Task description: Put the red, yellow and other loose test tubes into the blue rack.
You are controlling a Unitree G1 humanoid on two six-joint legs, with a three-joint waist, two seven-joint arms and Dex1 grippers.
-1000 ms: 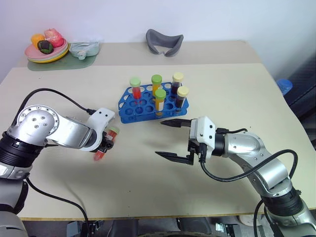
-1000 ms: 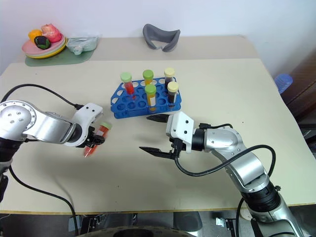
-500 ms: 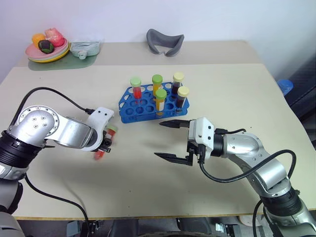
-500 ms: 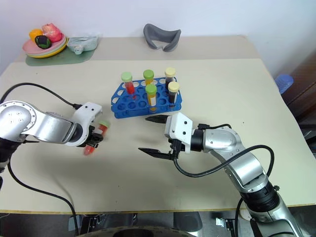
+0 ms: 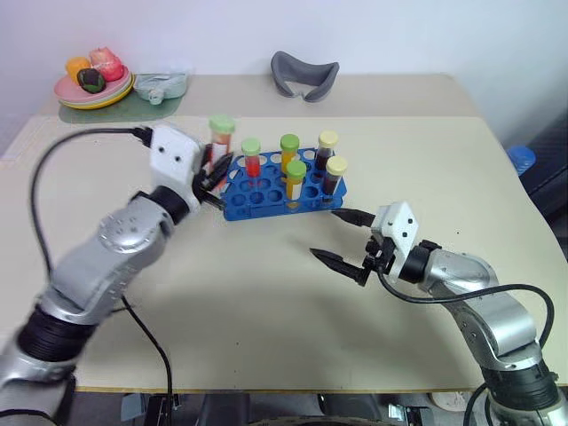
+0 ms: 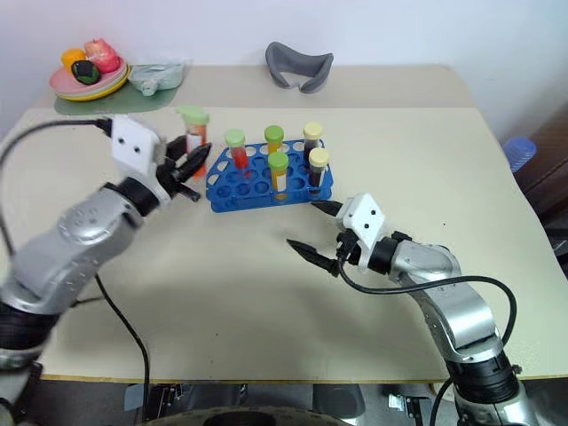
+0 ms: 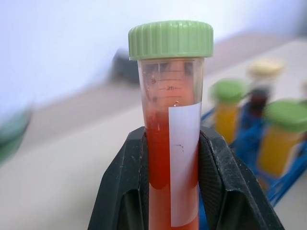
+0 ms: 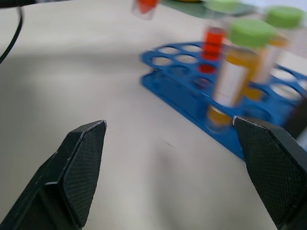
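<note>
A pale beige worktop [image 5: 266,328] fills most of the scene, with a seam across it towards the far side. Behind it stands a plain white wall [image 5: 399,35]. The far left corner holds a green mat [image 5: 133,99] under a plate [image 5: 93,93] of colourful items. A grey curved object [image 5: 304,74] lies near the far edge.

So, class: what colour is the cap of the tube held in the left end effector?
Pale green; the held tube shows best in the left wrist view.
</note>
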